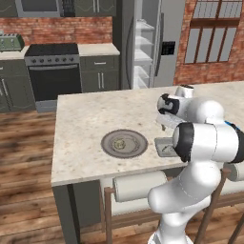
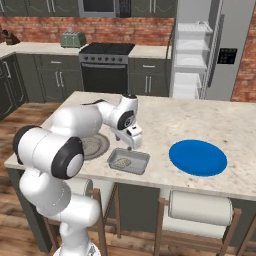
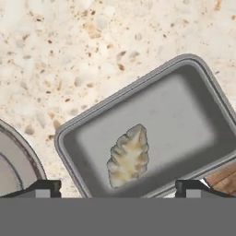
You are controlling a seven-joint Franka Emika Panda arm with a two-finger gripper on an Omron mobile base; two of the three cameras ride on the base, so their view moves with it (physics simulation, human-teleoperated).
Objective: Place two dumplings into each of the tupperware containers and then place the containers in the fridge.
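While your jaws hang wide and empty over the tupperware container (image 3: 152, 133) at the tabletop (image 1: 86, 114) edge, 1 dumpling (image 3: 129, 156) lies inside — another waits on the grey plate (image 1: 124, 143), so a low lateral swing could nudge the tray off.

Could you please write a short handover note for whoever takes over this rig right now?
Gripper: open, holding nothing, poised just above the tupperware container near the counter's front edge.
One dumpling lies inside that container.
Another dumpling sits on the round grey plate beside it.
A blue plate sits further along the counter.
The fridge stands open behind the counter.
Done: one dumpling in this container.
Left: add a second here, fill the other container, then put both in the fridge.
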